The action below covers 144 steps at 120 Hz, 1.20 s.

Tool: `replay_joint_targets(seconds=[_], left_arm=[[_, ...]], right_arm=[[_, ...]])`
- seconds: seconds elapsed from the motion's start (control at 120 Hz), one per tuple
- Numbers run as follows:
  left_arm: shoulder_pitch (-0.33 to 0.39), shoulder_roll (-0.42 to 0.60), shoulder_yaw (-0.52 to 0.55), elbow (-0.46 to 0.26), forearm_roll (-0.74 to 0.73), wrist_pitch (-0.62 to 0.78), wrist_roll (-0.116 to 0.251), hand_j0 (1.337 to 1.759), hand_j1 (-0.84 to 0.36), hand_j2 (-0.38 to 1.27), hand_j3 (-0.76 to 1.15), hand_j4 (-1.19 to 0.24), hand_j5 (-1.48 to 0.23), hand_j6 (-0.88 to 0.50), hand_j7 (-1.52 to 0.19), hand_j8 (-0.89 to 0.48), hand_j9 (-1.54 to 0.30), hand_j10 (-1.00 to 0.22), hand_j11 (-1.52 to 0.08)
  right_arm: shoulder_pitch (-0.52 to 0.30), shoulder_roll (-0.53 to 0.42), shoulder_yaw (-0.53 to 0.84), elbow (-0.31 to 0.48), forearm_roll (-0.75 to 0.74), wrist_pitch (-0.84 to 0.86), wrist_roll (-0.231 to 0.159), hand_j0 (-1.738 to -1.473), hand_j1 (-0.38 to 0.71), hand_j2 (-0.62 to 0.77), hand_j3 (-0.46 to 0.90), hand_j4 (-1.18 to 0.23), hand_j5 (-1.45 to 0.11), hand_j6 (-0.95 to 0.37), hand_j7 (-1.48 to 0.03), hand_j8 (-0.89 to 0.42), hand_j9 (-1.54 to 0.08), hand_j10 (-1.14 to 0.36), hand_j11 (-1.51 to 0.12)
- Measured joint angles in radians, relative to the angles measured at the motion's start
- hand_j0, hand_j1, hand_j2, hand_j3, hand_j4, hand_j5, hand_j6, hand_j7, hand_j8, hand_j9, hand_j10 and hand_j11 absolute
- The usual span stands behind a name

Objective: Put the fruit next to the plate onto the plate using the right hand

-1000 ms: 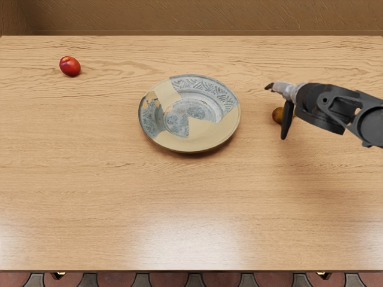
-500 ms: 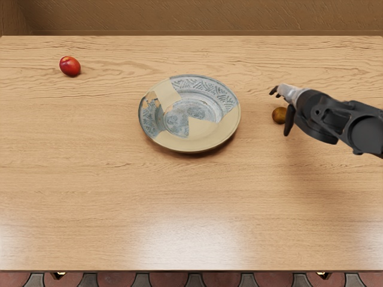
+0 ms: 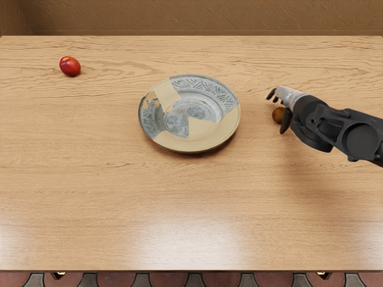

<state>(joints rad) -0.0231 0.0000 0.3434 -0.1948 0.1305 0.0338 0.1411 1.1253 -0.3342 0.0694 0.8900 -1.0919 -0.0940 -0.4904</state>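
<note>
A small brownish-yellow fruit (image 3: 277,113) lies on the table just right of the patterned grey and tan plate (image 3: 157,137). My right hand (image 3: 281,106) comes in from the right edge and sits directly at the fruit, fingers spread around it, the thumb hanging down on its right side. The fingers are not closed on the fruit, and the hand partly hides it. A red fruit (image 3: 70,66) rests far off at the table's back left. The left arm does not show.
The wooden table (image 3: 191,203) stretches wide in front of the plate. A brown wall runs along its far edge.
My right hand has lowered and drawn closer to the small fruit, the forearm dropping toward the table. The fruit and the plate have stayed put.
</note>
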Motion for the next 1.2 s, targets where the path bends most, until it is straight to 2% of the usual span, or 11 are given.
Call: replay_joint_targets(seconds=[0.258,0.458,0.667,0.783,0.892,1.067,1.2], left_arm=[[0.0,0.0,0.0,0.0,0.0,0.0,0.0,1.658,0.35,0.0,0.0,0.0,0.0,0.0,0.0,0.0,0.0,0.0,0.0],[0.0,0.0,0.0,0.0,0.0,0.0,0.0,1.658,0.35,0.0,0.0,0.0,0.0,0.0,0.0,0.0,0.0,0.0,0.0],[0.0,0.0,0.0,0.0,0.0,0.0,0.0,1.658,0.35,0.0,0.0,0.0,0.0,0.0,0.0,0.0,0.0,0.0,0.0],[0.0,0.0,0.0,0.0,0.0,0.0,0.0,1.658,0.35,0.0,0.0,0.0,0.0,0.0,0.0,0.0,0.0,0.0,0.0],[0.0,0.0,0.0,0.0,0.0,0.0,0.0,1.658,0.35,0.0,0.0,0.0,0.0,0.0,0.0,0.0,0.0,0.0,0.0],[0.0,0.0,0.0,0.0,0.0,0.0,0.0,1.658,0.35,0.0,0.0,0.0,0.0,0.0,0.0,0.0,0.0,0.0,0.0],[0.0,0.0,0.0,0.0,0.0,0.0,0.0,1.658,0.35,0.0,0.0,0.0,0.0,0.0,0.0,0.0,0.0,0.0,0.0]], right_arm=[[0.0,-0.001,-0.003,-0.021,-0.002,-0.001,-0.005,-1.658,0.05,-0.06,0.0,-0.33,-0.43,-0.34,-0.43,-0.33,-0.43,-0.33,-0.43],[-0.003,0.002,-0.003,-0.027,-0.003,-0.001,-0.009,-1.658,0.11,-0.07,0.0,-0.39,-0.5,-0.39,-0.5,-0.39,-0.5,-0.38,-0.5],[-0.005,0.004,-0.004,-0.028,-0.004,-0.002,-0.01,-1.658,0.17,-0.08,0.0,-0.44,-0.56,-0.44,-0.57,-0.42,-0.56,-0.35,-0.57],[-0.003,0.004,-0.003,-0.028,-0.004,-0.002,-0.011,-1.658,0.22,-0.09,0.0,-0.48,-0.61,-0.48,-0.61,-0.47,-0.61,-0.4,-0.61],[-0.004,0.005,-0.002,-0.028,-0.003,-0.003,-0.011,-1.657,0.25,-0.04,0.0,-0.51,-0.67,-0.52,-0.67,-0.44,-0.67,-0.37,-0.67],[-0.012,0.007,-0.001,-0.027,-0.007,-0.018,-0.011,-1.652,0.25,-0.03,0.0,-0.55,-0.72,-0.5,-0.71,-0.42,-0.72,-0.36,-0.73],[-0.015,0.007,-0.001,-0.028,-0.008,-0.026,-0.011,-1.653,0.25,0.01,0.0,-0.58,-0.72,-0.51,-0.73,-0.44,-0.73,-0.38,-0.75]])
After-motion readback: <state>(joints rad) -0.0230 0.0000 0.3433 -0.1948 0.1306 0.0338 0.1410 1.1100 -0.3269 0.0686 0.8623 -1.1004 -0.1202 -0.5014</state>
